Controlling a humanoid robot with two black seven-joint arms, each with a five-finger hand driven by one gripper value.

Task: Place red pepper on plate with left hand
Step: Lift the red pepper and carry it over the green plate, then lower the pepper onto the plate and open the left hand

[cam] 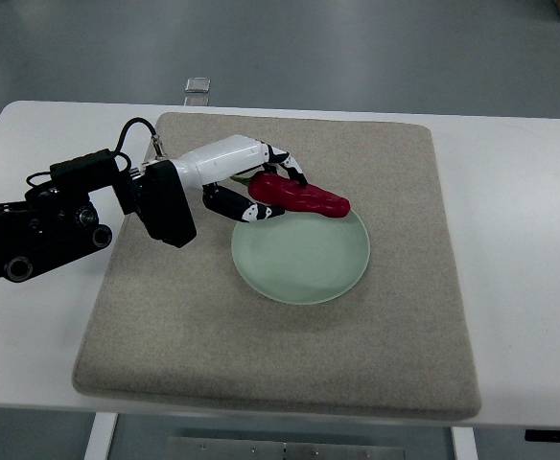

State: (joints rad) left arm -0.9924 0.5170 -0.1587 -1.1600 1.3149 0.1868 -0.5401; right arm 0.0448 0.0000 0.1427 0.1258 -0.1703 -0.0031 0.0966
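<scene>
1. Top view, the hand: the left hand comes in from the left edge of the frame, and its white fingers and the thumb below are clenched around the pepper. The right hand does not appear in this view.

2. Top view, the pepper: it is red and long, and it sits a little above the centre of the frame. Its thick end is inside the hand and its thin tip points to the right and slightly down. So the long axis runs almost in line with the forearm.

3. Top view, the plate: it is pale green and round, and it lies on the grey mat on the white table. The free tip of the pepper is over the upper rim of the plate. I cannot tell if it touches the rim or is just above it.

4. The relation that matters: the centre of the plate lies down and to the right from the hand. In my judgement the hand needs to carry the pepper a little further that way before the fingers let go, otherwise the thick end can land on the mat.
</scene>
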